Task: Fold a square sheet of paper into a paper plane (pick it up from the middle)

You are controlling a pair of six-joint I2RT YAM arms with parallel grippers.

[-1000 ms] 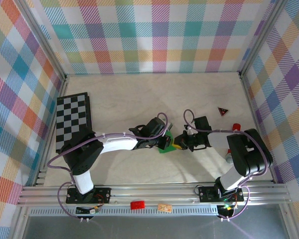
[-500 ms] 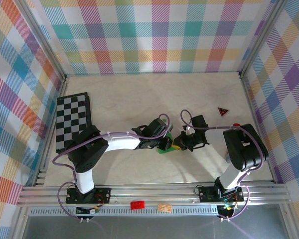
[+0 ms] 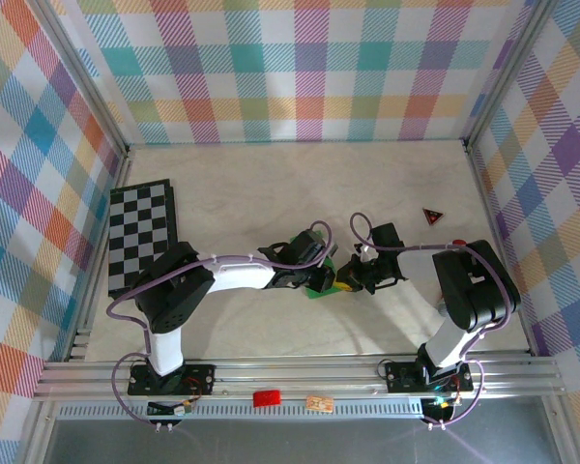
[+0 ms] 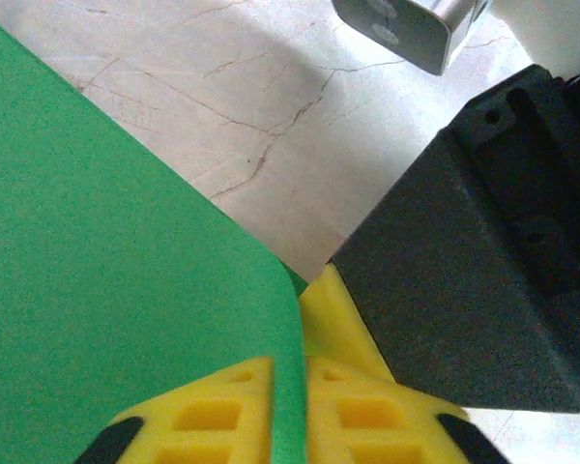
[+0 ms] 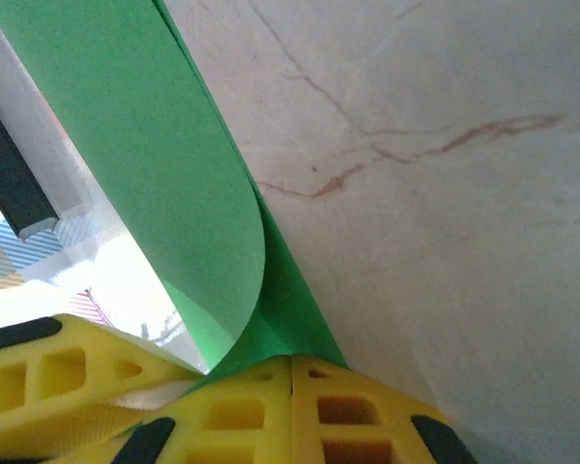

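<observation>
Left end effector (image 4: pixel 288 391): closing on the edge of your green paper (image 4: pixel 106 271).
Right end effector (image 5: pixel 290 377): grasping the same sheet.
Folds: one layer curls over another by the right end effector.

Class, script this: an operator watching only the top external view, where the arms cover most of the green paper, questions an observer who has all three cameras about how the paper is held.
Operator: The bright green square sheet of paper is barely visible between the arms. Is it gripped?
Observer: Yes; the right gripper is shut on one edge of it.
Operator: And the other side?
Observer: The left gripper is closing on a green edge between its yellow fingers.
Operator: Is the sheet flat?
Observer: No; by the right gripper a bowed green layer overlaps a second one.
</observation>
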